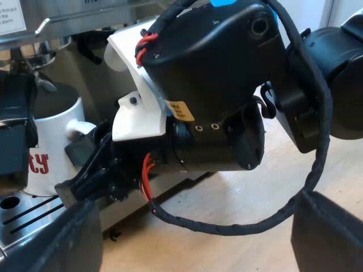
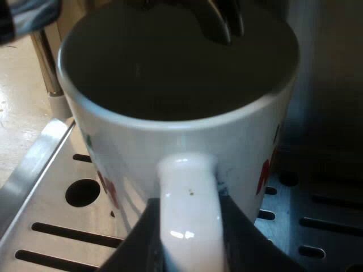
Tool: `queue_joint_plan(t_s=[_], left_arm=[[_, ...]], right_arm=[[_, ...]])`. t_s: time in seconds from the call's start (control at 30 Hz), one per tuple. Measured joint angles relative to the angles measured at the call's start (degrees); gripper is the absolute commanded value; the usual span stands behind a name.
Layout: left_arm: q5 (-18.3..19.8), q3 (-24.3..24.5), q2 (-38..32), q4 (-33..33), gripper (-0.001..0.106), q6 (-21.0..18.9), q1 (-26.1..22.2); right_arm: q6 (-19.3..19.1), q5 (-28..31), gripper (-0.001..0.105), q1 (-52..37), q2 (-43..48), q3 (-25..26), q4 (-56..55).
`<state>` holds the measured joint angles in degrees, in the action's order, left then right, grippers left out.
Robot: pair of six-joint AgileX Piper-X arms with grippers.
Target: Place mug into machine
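Observation:
A white mug (image 2: 170, 141) with red print stands on the slotted metal drip tray (image 2: 51, 226) of the espresso machine, under the dark spouts (image 2: 221, 22). My right gripper (image 2: 190, 241) is shut on the mug's handle, one dark finger on each side of it. In the left wrist view the same mug (image 1: 51, 141) sits at the machine's front (image 1: 85, 22), with the right gripper (image 1: 85, 164) at its handle and the right arm's black body close by. My left gripper (image 1: 193, 249) hangs open over the wooden table, a short way from the machine, holding nothing.
A thin metal rod (image 2: 45, 68) stands beside the mug at the tray's edge. The drip tray (image 1: 22, 218) has long slots and round holes. Light wooden table top (image 1: 244, 198) stretches beneath the right arm. A paper label (image 1: 11, 14) is stuck on the machine.

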<state>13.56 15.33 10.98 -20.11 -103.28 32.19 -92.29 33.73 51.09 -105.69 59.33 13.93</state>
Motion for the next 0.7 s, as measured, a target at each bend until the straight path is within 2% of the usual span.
queue_joint_plan(t_s=[0.03,0.1,0.17,0.23,0.27,0.5,0.7], left_arm=[[0.0,0.0,0.0,0.0,0.07,0.0,0.0],[0.0,0.0,0.0,0.0,0.07,0.0,0.0],[0.0,0.0,0.0,0.0,0.07,0.0,0.0],[0.0,0.0,0.0,0.0,0.07,0.0,0.0],[0.0,0.0,0.0,0.0,0.07,0.0,0.0],[0.0,0.0,0.0,0.0,0.07,-0.56,0.0],[0.25,1.05,0.0,-0.14,0.07,-1.05,0.0]], right_arm=[[0.0,-0.02,0.005,0.0,0.0,0.0,0.0],[0.1,-0.02,0.018,0.0,0.0,0.0,0.0],[1.15,-0.02,0.038,0.0,0.0,0.0,0.0],[1.15,0.27,0.044,0.0,0.0,0.0,0.22],[1.15,0.4,0.054,0.0,0.0,0.11,0.53],[1.26,0.39,0.055,0.0,0.0,0.26,0.53],[1.66,0.39,0.055,0.4,2.74,0.26,-4.04]])
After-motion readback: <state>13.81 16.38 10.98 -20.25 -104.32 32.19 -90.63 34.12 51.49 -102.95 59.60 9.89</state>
